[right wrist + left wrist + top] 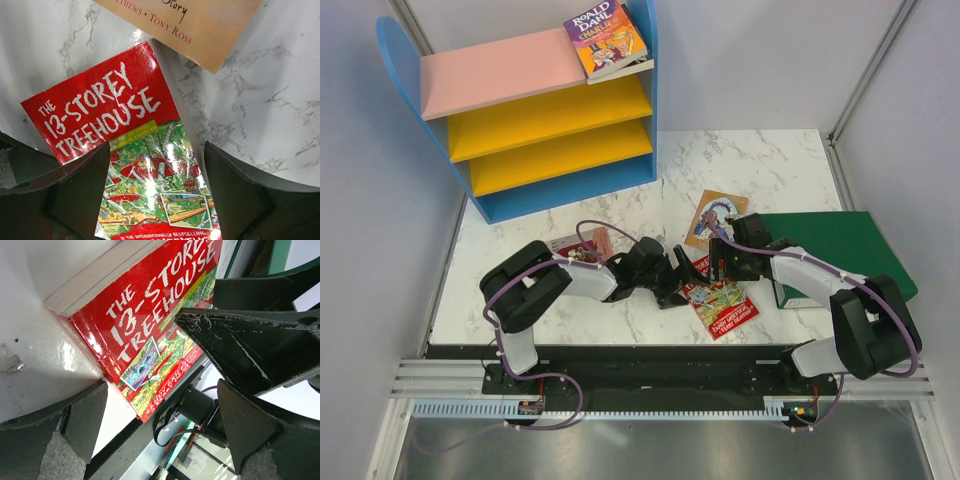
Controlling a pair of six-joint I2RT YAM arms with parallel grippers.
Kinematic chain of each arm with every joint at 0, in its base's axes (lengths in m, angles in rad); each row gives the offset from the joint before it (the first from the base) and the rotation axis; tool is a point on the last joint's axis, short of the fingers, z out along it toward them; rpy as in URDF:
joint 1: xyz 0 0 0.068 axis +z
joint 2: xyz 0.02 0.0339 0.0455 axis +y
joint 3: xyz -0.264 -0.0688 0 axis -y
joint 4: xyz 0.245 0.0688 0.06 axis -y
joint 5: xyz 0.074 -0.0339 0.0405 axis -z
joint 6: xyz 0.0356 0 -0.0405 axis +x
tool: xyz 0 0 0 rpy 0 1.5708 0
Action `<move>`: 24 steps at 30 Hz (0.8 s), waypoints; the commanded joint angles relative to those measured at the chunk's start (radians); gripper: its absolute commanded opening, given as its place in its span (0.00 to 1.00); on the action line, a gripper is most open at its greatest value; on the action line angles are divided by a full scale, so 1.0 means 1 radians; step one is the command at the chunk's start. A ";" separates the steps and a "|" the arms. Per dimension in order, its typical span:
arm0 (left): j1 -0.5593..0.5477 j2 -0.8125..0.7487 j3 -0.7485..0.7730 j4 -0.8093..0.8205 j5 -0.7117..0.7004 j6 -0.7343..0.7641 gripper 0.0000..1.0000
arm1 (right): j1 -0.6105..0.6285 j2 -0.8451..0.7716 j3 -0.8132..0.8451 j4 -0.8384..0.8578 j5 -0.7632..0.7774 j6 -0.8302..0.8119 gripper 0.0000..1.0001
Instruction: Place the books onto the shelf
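The red "Treehouse" book lies flat on the marble table, near the front. My right gripper hangs open right above its upper end. In the right wrist view the cover shows between the spread fingers of that gripper. My left gripper stands open at the book's left side, low over the table, and the left wrist view shows its spine corner close ahead of that gripper. A tan book lies behind. The Roald Dahl book sits on the shelf's pink top board.
A pink-red book lies partly under my left arm. A large green binder lies at the right, beneath my right arm. The tan book's corner almost touches the red one. The table's front edge runs close in front of the red book.
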 commanded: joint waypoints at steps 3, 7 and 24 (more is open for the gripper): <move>0.024 0.040 -0.016 -0.032 -0.045 -0.001 1.00 | 0.014 -0.004 0.005 -0.029 -0.116 -0.010 0.83; 0.045 0.031 -0.027 -0.034 -0.043 0.006 1.00 | 0.014 -0.030 -0.007 0.005 -0.231 0.003 0.83; 0.094 0.036 -0.048 -0.055 -0.028 0.041 1.00 | 0.013 -0.188 0.000 -0.022 -0.374 0.074 0.82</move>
